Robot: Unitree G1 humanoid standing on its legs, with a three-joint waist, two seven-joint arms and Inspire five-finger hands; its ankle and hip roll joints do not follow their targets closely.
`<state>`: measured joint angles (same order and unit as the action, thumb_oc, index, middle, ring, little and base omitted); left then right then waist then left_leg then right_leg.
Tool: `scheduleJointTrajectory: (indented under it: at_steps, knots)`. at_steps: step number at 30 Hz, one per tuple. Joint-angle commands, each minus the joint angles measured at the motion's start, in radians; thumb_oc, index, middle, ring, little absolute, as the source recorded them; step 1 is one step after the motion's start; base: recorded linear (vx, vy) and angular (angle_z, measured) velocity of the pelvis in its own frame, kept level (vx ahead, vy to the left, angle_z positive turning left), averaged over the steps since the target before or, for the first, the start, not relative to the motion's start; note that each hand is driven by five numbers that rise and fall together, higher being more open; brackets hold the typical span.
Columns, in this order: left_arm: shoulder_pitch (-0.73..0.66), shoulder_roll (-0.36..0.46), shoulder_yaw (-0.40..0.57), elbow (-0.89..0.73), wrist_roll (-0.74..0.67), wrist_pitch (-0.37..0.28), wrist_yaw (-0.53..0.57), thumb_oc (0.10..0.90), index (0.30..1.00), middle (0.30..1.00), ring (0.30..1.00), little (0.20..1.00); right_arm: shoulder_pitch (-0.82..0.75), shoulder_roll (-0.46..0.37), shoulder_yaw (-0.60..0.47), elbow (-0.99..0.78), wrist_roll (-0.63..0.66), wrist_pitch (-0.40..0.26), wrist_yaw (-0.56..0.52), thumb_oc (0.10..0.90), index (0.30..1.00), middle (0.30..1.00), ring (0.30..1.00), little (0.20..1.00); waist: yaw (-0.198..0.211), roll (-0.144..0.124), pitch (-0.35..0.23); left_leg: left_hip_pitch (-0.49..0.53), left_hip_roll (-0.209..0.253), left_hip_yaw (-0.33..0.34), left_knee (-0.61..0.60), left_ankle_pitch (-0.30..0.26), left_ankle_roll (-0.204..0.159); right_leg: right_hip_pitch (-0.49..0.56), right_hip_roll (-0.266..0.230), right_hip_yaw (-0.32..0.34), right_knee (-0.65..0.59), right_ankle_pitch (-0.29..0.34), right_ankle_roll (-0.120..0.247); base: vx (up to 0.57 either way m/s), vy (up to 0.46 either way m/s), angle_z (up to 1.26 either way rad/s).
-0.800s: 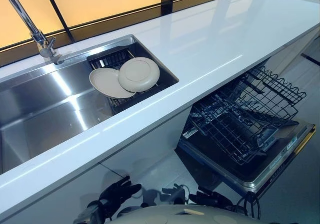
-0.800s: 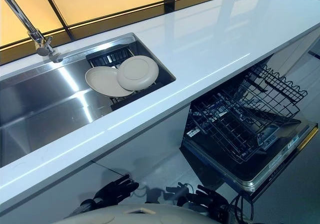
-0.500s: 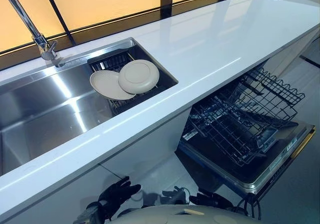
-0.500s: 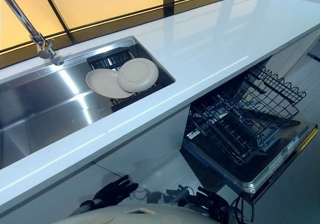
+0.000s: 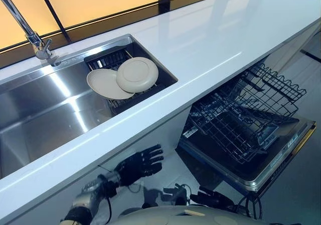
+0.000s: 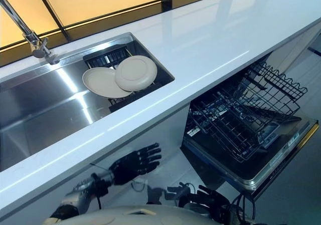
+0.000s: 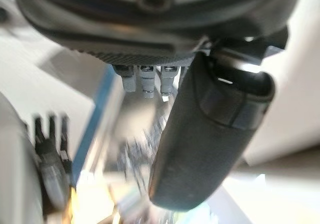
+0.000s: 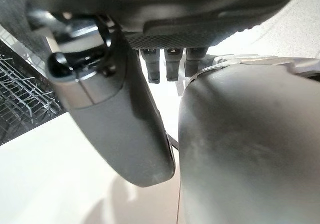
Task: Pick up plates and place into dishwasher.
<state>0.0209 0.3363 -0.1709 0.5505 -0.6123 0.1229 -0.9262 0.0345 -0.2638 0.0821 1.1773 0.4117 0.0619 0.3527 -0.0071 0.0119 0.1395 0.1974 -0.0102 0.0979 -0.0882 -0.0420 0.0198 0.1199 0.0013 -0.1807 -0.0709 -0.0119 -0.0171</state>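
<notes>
- Nothing is loaded yet, by the look of it: two beige plates (image 5: 122, 77) lie overlapping on a dark drainer rack (image 5: 111, 58) at the right end of the steel sink (image 5: 45, 109), the round one partly over the oval one.
- The dishwasher rack (image 5: 241, 115), pulled out over the open door low on the right, looks empty.
- The left hand (image 5: 139, 163) hangs below the white counter (image 5: 220, 39), well apart from the plates, fingers spread straight, holding nothing.
- The right hand (image 6: 208, 199) sits low by the near edge, empty; its fingers appear relaxed.
- Left to do: reach, lift and load both plates.
</notes>
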Motion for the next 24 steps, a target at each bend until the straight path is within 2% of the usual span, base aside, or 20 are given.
scheduleJointTrajectory:
  at_steps: [1, 2, 3, 5, 7, 9, 11, 13, 14, 16, 17, 20, 21, 24]
  knots:
    - [-0.106, -0.034, -0.029, -0.207, -0.208, 0.074, -0.163, 0.8, 0.9, 0.9, 0.9, 0.9, -0.033, -0.024, -0.022, 0.027, 0.028, -0.011, 0.034, 0.8, 0.9, 0.9, 0.9, 0.9, -0.008, 0.029, -0.013, -0.078, -0.021, 0.024, 0.001, -0.029, 0.004, -0.053, -0.021, -0.029, 0.088, -0.063, 0.102, 0.01, 0.003, -0.06]
    - [-0.113, -0.036, -0.029, -0.238, -0.234, 0.088, -0.189, 0.8, 0.9, 0.9, 0.9, 0.9, -0.034, -0.021, -0.024, 0.031, 0.027, -0.014, 0.033, 0.8, 0.9, 0.9, 0.9, 0.9, -0.008, 0.03, -0.013, -0.079, -0.021, 0.025, 0.001, -0.03, 0.006, -0.056, -0.022, -0.029, 0.092, -0.064, 0.103, 0.02, 0.006, -0.04]
    - [-0.137, -0.045, -0.034, -0.344, -0.31, 0.161, -0.19, 0.8, 0.9, 0.9, 0.9, 0.9, -0.036, -0.015, -0.024, 0.049, 0.026, -0.027, 0.033, 0.8, 0.9, 0.9, 0.9, 0.9, -0.009, 0.031, -0.013, -0.078, -0.021, 0.024, 0.001, -0.034, 0.01, -0.06, -0.023, -0.025, 0.099, -0.066, 0.104, 0.0, 0.0, 0.0]
    - [-0.174, -0.066, -0.036, -0.467, -0.437, 0.246, -0.191, 0.8, 0.9, 0.9, 0.9, 0.9, -0.038, -0.006, -0.03, 0.079, 0.017, -0.049, 0.039, 0.8, 0.9, 0.9, 0.9, 0.9, -0.014, 0.031, -0.014, -0.075, -0.021, 0.023, 0.001, -0.04, 0.016, -0.064, -0.023, -0.012, 0.107, -0.069, 0.106, 0.04, 0.005, 0.01]
    - [-0.219, -0.084, -0.053, -0.579, -0.58, 0.268, -0.196, 0.8, 0.9, 0.9, 0.9, 0.9, -0.038, 0.003, -0.026, 0.109, 0.016, -0.071, 0.041, 0.8, 0.9, 0.9, 0.9, 0.9, -0.022, 0.03, -0.016, -0.069, -0.021, 0.027, 0.001, -0.048, 0.02, -0.064, -0.023, 0.0, 0.112, -0.073, 0.108, 0.06, -0.012, -0.02]
    - [-0.253, -0.109, -0.067, -0.673, -0.723, 0.277, -0.127, 0.8, 0.9, 0.9, 0.9, 0.9, -0.04, 0.012, -0.017, 0.122, 0.015, -0.079, 0.039, 0.8, 0.9, 0.9, 0.9, 0.9, -0.028, 0.027, -0.018, -0.064, -0.022, 0.03, 0.001, -0.055, 0.021, -0.06, -0.022, 0.007, 0.107, -0.073, 0.109, 0.05, -0.021, -0.02]
    - [-0.28, -0.135, -0.08, -0.736, -0.855, 0.245, -0.045, 0.8, 0.9, 0.9, 0.9, 0.9, -0.039, 0.018, -0.004, 0.13, 0.017, -0.085, 0.038, 0.8, 0.9, 0.9, 0.9, 0.9, -0.034, 0.023, -0.02, -0.056, -0.024, 0.033, 0.001, -0.063, 0.022, -0.053, -0.02, 0.01, 0.1, -0.073, 0.109, 0.05, -0.024, 0.0]
    - [-0.299, -0.146, -0.086, -0.766, -0.961, 0.198, 0.009, 0.8, 0.9, 0.9, 0.9, 0.9, -0.038, 0.025, 0.008, 0.135, 0.019, -0.09, 0.033, 0.8, 0.9, 0.9, 0.9, 0.9, -0.038, 0.02, -0.021, -0.05, -0.025, 0.035, 0.001, -0.068, 0.021, -0.046, -0.018, 0.011, 0.096, -0.075, 0.109, 0.06, -0.025, -0.01]
    - [-0.312, -0.153, -0.086, -0.794, -1.015, 0.141, 0.064, 0.8, 0.9, 0.9, 0.9, 0.9, -0.037, 0.031, 0.019, 0.138, 0.026, -0.093, 0.029, 0.8, 0.9, 0.9, 0.9, 0.9, -0.042, 0.02, -0.023, -0.045, -0.025, 0.035, 0.001, -0.071, 0.021, -0.041, -0.017, 0.01, 0.099, -0.081, 0.107, 0.06, -0.019, 0.0]
    - [-0.329, -0.159, -0.082, -0.814, -1.053, 0.054, 0.105, 0.8, 0.9, 0.9, 0.9, 0.9, -0.035, 0.039, 0.028, 0.139, 0.031, -0.095, 0.023, 0.8, 0.9, 0.9, 0.9, 0.9, -0.045, 0.021, -0.025, -0.039, -0.025, 0.031, 0.001, -0.072, 0.022, -0.038, -0.015, 0.01, 0.112, -0.092, 0.103, 0.05, -0.014, -0.02]
    - [-0.334, -0.158, -0.08, -0.816, -1.049, 0.017, 0.111, 0.8, 0.9, 0.9, 0.9, 0.9, -0.034, 0.041, 0.031, 0.139, 0.034, -0.095, 0.021, 0.8, 0.9, 0.9, 0.9, 0.9, -0.046, 0.021, -0.024, -0.038, -0.025, 0.03, 0.001, -0.071, 0.022, -0.037, -0.015, 0.009, 0.117, -0.096, 0.102, 0.03, -0.008, -0.02]
    - [-0.351, -0.137, -0.072, -0.824, -1.018, -0.149, 0.132, 0.8, 0.9, 0.9, 0.9, 0.9, -0.033, 0.04, 0.033, 0.144, 0.039, -0.098, 0.017, 0.8, 0.9, 0.9, 0.9, 0.9, -0.046, 0.026, -0.02, -0.031, -0.027, 0.018, 0.001, -0.07, 0.022, -0.033, -0.015, 0.001, 0.132, -0.107, 0.096, 0.0, 0.0, 0.0]
    - [-0.355, -0.121, -0.064, -0.831, -0.979, -0.24, 0.169, 0.8, 0.9, 0.9, 0.9, 0.9, -0.032, 0.04, 0.036, 0.146, 0.042, -0.101, 0.016, 0.8, 0.9, 0.9, 0.9, 0.9, -0.045, 0.027, -0.02, -0.028, -0.028, 0.015, 0.001, -0.071, 0.022, -0.029, -0.016, -0.004, 0.131, -0.108, 0.094, 0.03, -0.002, 0.02]
    - [-0.351, -0.084, -0.038, -0.834, -0.843, -0.448, 0.232, 0.8, 0.9, 0.9, 0.9, 0.9, -0.028, 0.039, 0.042, 0.152, 0.045, -0.113, 0.015, 0.8, 0.9, 0.9, 0.9, 0.9, -0.036, 0.029, -0.021, -0.021, -0.034, 0.009, 0.001, -0.073, 0.023, -0.015, -0.015, -0.014, 0.11, -0.105, 0.091, 0.03, -0.003, 0.05]
